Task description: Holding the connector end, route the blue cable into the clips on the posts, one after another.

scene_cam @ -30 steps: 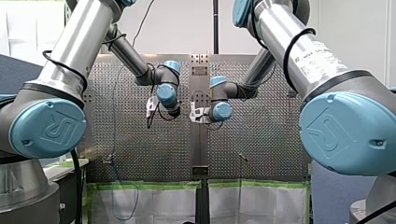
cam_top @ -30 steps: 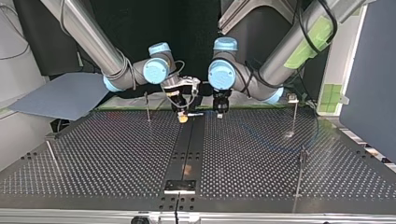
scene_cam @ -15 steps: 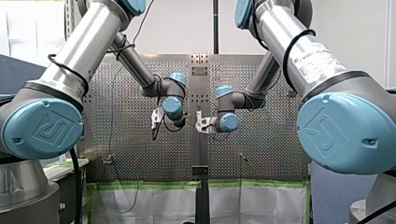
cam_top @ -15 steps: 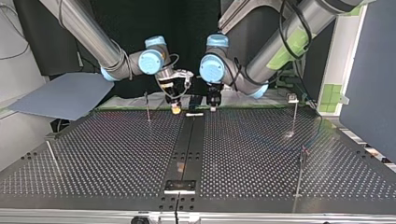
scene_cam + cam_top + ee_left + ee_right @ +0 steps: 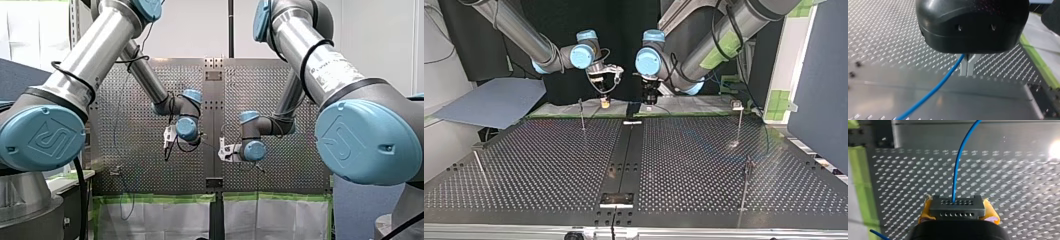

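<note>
Yellow pads (image 5: 990, 211) of my right gripper (image 5: 958, 210) clamped the grey connector (image 5: 957, 206); the blue cable (image 5: 956, 170) ran straight ahead from it. My left gripper (image 5: 967, 67) pinched that cable, above the table's (image 5: 549, 165) arm-side edge.

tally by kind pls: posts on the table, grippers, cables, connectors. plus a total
posts: 4
grippers: 2, the left gripper and the right gripper
blue cable: 1
connector: 1
total: 8
</note>
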